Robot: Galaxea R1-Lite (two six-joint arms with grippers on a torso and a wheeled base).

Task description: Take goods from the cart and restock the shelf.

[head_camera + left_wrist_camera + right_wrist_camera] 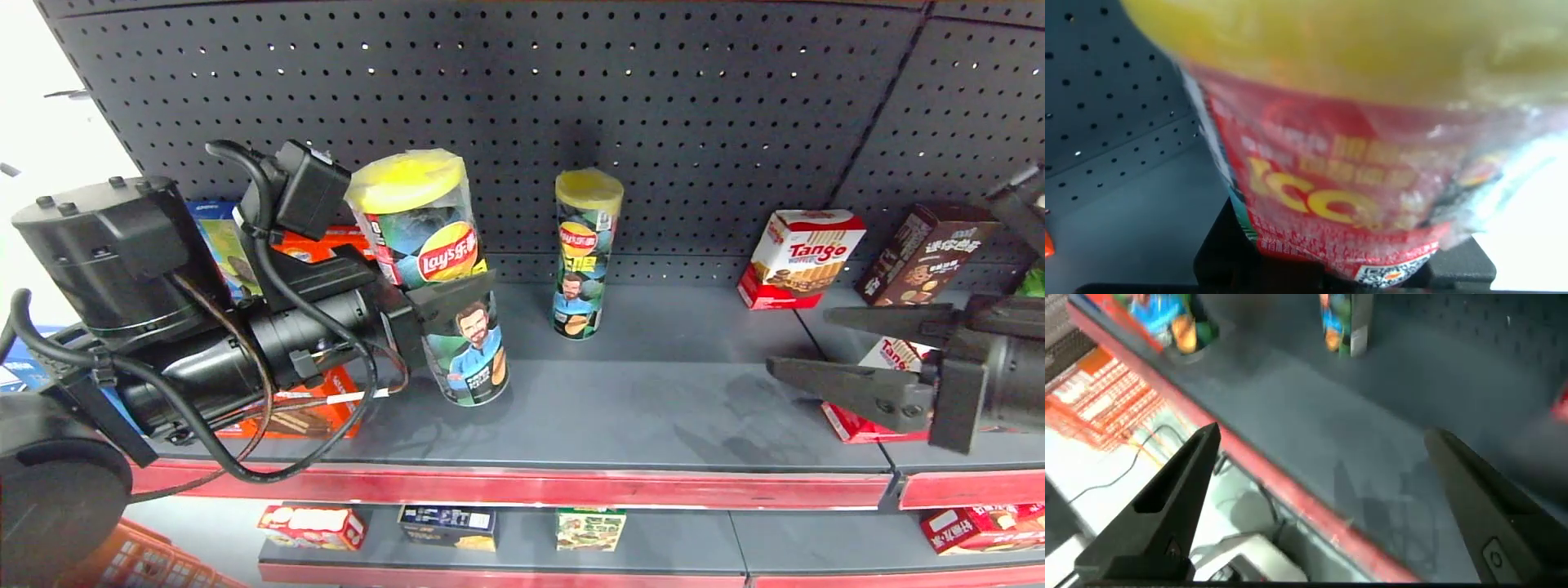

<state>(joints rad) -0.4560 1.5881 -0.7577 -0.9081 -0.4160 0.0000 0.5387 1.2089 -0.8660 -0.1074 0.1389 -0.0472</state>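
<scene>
My left gripper is clamped on the tall cardboard crisp can with the yellow plastic lid, about halfway up its side. The can leans, lid towards the shelf's left end, base at or just above the dark grey metal shelf board, nearer the front edge and left of the middle; I cannot tell whether it touches. A 2nd, slimmer yellow-lidded crisp can stands upright near the back edge, well apart from mine.

Bare board runs between the cans and the right end. My right gripper hangs over the front right part with its jaws wide apart, holding nothing. Beside it lies a red and white carton, partly hidden. At the back right lean a white and red wafer box and a brown biscuit box.

My left arm covers most of the orange cartons at the left end. In the left wrist view the can's print is blurred.
</scene>
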